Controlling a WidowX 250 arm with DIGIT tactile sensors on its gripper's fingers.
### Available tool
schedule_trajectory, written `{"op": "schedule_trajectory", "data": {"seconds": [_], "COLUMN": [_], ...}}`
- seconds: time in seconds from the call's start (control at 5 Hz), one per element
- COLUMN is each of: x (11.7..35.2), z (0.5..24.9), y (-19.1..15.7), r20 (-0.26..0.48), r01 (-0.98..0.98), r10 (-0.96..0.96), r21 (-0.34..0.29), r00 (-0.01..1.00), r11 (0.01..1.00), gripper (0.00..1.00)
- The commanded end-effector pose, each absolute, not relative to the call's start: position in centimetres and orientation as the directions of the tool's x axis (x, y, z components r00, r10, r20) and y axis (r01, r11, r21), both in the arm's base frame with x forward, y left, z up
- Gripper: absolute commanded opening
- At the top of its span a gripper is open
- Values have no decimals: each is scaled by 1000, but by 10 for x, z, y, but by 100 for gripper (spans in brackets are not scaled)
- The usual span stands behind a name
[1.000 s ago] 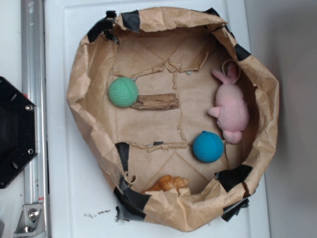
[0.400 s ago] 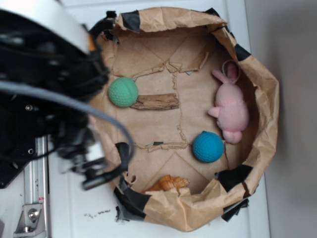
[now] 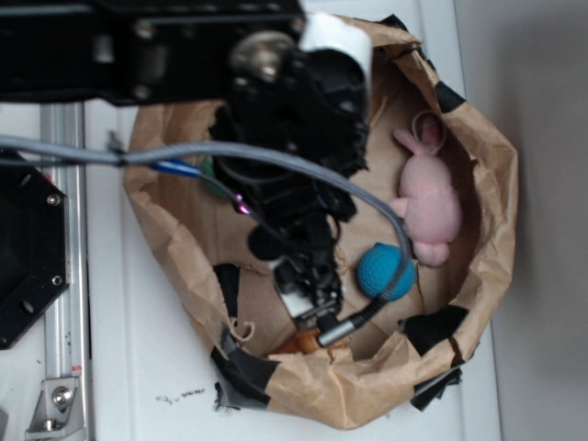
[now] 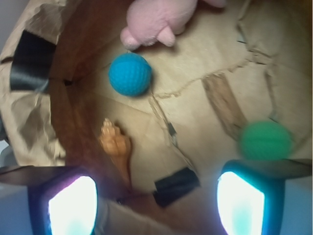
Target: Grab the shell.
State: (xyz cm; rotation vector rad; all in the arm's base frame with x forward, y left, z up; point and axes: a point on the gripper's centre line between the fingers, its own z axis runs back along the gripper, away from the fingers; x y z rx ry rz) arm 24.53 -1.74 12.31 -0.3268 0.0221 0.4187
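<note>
Beside the paper wall, glossy orange-tan shell, spiral, pointed end; fingers spread, empty

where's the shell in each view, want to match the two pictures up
Exterior view: the shell is a sliver of orange at the bottom of the paper basket, mostly hidden under the gripper.
Wrist view: the shell lies lower left of centre, near the basket's brown wall, pointed end toward the bottom of the frame.
Shared landmark: the blue ball, next to the shell in both.
</note>
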Motion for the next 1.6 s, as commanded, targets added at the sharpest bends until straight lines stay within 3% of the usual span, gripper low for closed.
{"op": "schedule_trajectory", "data": {"seconds": [0.0, 0.4, 0.6, 0.8, 1.0, 1.2, 1.4], "x": [259, 255, 259, 263, 270, 281, 283], "z": [81, 65, 42, 25, 28, 59, 109], "y": [-54, -100, -112, -108, -93, -61, -13], "r20": [-143, -204, -128, -69, -48, 2, 76], "r01": [-373, -378, -289, -231, -246, -252, -258], "r10": [345, 324, 262, 221, 241, 258, 274], "r21": [-337, -360, -306, -240, -229, -217, -168], "r00": [928, 924, 957, 973, 969, 966, 959], "r11": [865, 853, 907, 943, 942, 943, 951], "gripper": [100, 100, 100, 84, 0, 0, 0]}}
